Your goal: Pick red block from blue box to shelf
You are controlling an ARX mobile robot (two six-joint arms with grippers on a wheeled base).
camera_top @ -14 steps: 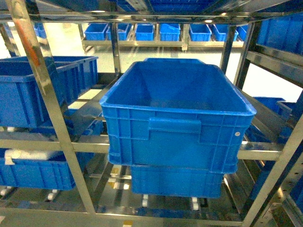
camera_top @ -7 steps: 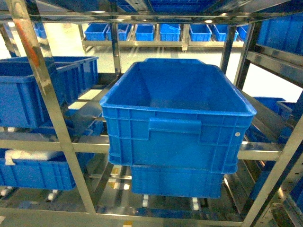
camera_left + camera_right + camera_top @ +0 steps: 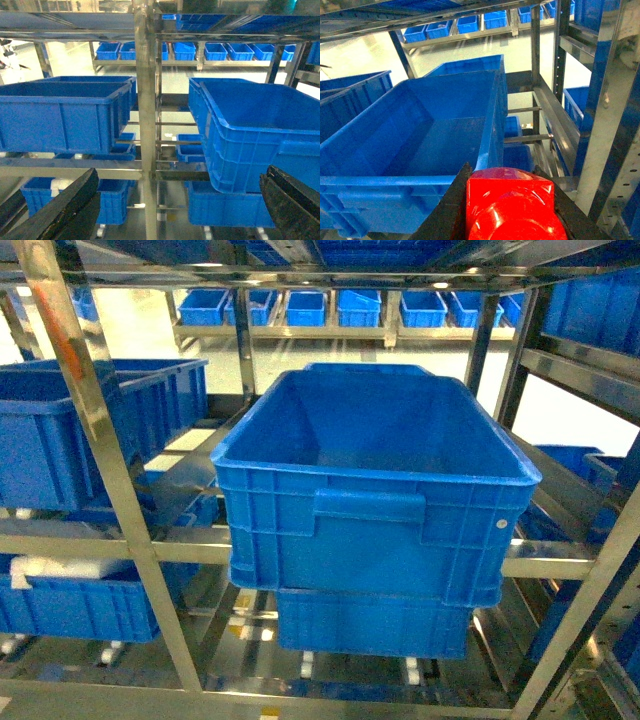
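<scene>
Red block (image 3: 512, 205) clamped in right gripper (image 3: 510, 212), bottom centre of right wrist view, just before big blue crate (image 3: 375, 480) w/ bare floor on shelf (image 3: 95, 430). Left gripper (image 3: 175, 210) spread wide.

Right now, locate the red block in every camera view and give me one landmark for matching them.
Head: the red block is not in view.
Left wrist: not in view; only the open left gripper shows at the bottom.
Right wrist: red block at bottom centre, between the right gripper fingers.
Shared landmark: the big blue crate on the shelf.
</scene>
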